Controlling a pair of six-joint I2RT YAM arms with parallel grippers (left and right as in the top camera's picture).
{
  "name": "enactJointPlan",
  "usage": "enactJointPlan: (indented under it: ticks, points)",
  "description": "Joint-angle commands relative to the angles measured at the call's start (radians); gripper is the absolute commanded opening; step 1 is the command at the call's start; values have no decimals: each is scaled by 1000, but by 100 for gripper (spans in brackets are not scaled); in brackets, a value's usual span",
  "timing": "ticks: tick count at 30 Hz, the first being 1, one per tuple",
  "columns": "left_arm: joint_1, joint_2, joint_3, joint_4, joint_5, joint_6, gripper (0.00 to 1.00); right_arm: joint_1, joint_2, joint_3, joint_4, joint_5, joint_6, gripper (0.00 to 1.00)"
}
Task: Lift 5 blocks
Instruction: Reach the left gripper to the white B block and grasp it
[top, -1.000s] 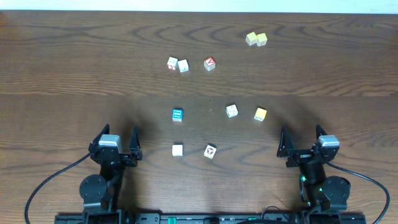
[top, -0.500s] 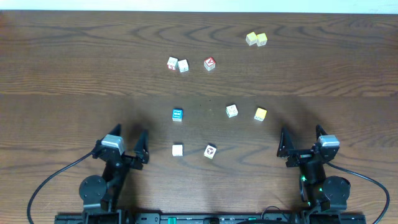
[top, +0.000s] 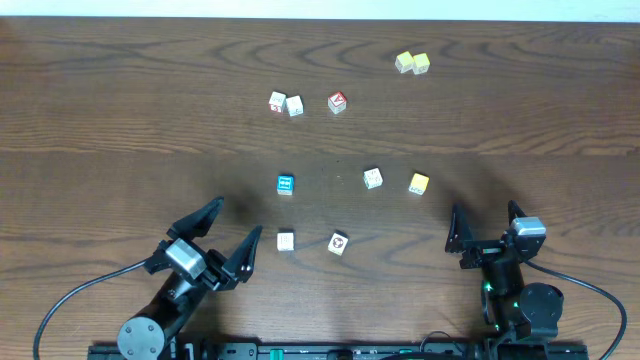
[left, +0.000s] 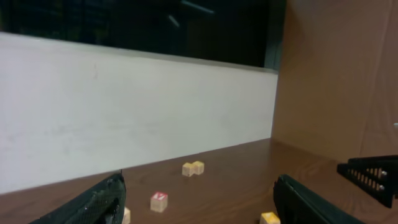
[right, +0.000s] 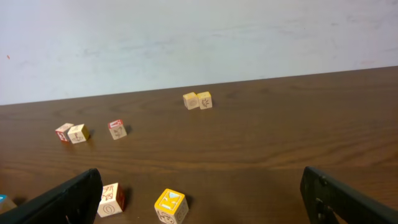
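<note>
wood table (top: 100, 100): ten blocks (top: 286, 184) all resting (none lifted yet)
left jaws: wide, empty
right jaws: wide, empty

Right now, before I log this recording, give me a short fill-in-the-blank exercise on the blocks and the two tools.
1. The left tool and the right tool both stand ___, holding nothing.
2. In the overhead view, the plain white block lies just below the ___ block.
3. The pale yellow-green cubes number ___ and touch each other.
4. The yellow block lies nearest the ___ tool.
Missing words: open; blue; two; right.
</note>
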Motion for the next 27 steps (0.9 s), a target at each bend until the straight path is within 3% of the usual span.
enactJointPlan:
  ticks: [1, 7, 10, 13, 19, 21, 23, 27]
  points:
    - [5, 23, 147, -49, -23, -4, 77, -17, -4, -3, -1, 6, -15, 99]
    - [5, 273, 465, -414, -111, 63, 76, -17, -4, -3, -1, 6, -15, 99]
    - [5, 448, 634, -546, 11, 104, 77, -17, -4, -3, -1, 6, -15, 99]
    - [5, 583, 723, -548, 258, 104, 76, -17, -4, -3, -1, 6, -15, 99]
    - [5, 745, 766, -538, 322, 67, 76, -17, -4, -3, -1, 6, -15, 99]
    - [4, 784, 804, -591, 298, 60, 77, -17, -4, -3, -1, 6, -15, 99]
    - [4, 831, 875, -743, 195, 37, 77, -17, -4, -3, -1, 6, -15, 99]
    - [-14, 961, 1080, -1184, -87, 156, 76, -17, -4, -3, -1, 6, -15, 99]
